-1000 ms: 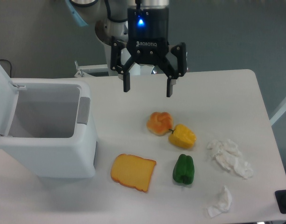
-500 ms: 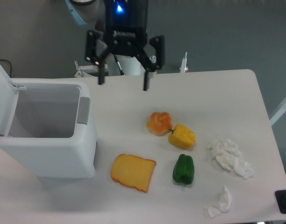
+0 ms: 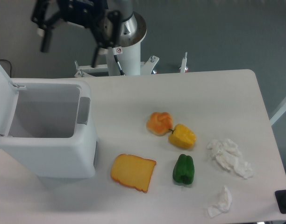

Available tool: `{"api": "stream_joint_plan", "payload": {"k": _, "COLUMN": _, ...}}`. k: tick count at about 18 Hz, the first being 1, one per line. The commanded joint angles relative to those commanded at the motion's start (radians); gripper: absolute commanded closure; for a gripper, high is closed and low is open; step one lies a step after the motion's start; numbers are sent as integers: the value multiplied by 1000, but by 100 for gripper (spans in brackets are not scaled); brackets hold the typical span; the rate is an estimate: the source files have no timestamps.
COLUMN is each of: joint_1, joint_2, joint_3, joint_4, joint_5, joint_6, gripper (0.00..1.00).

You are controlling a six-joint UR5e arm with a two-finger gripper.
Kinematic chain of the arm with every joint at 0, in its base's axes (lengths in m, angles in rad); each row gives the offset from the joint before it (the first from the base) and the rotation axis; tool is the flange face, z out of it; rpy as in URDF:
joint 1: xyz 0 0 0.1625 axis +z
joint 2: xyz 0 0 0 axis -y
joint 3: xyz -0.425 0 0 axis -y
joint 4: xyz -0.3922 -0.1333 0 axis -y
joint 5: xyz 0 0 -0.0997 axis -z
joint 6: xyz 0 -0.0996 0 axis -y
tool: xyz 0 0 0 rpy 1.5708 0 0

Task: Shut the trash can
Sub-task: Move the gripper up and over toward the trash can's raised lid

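The trash can [image 3: 63,154] is a large boxy white bin at the table's left, with a grey latch tab [image 3: 83,110] on its right wall. Its mouth is uncovered and the white lid [image 3: 2,86] stands swung up at the far left edge. My gripper [image 3: 69,55] hangs high at the top left, above and behind the bin's back rim. Its two dark fingers [image 3: 45,41] are spread wide apart with nothing between them.
An orange bun [image 3: 159,123], a yellow pepper [image 3: 182,136], a green pepper [image 3: 183,169] and a slice of yellow toast [image 3: 132,172] lie mid-table. Crumpled white tissues [image 3: 229,158] and a smaller tissue [image 3: 220,202] lie at the right. The white arm base [image 3: 126,51] stands behind the table.
The gripper has swept left and upward, from above the table's middle back edge to above the rear of the bin. It stays open. Nothing on the table moved.
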Motion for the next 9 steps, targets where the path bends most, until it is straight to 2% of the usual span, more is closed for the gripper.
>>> {"api": "stream_joint_plan", "payload": {"k": 3, "joint_1": -52, "joint_2": 0, "joint_3": 0, "joint_4": 0, "joint_5": -29, "joint_6": -37, "gripper": 0}}
{"api": "stream_joint_plan", "payload": {"k": 7, "joint_1": -60, "joint_2": -2, "joint_3": 0, "joint_4": 0, "joint_5": -129, "joint_6": -51, "gripper": 0}}
{"api": "stream_joint_plan", "payload": {"k": 9, "joint_1": -65, "joint_2": -8, "joint_3": 0, "joint_4": -2, "joint_5": -191, "joint_6": -104, "gripper": 0}}
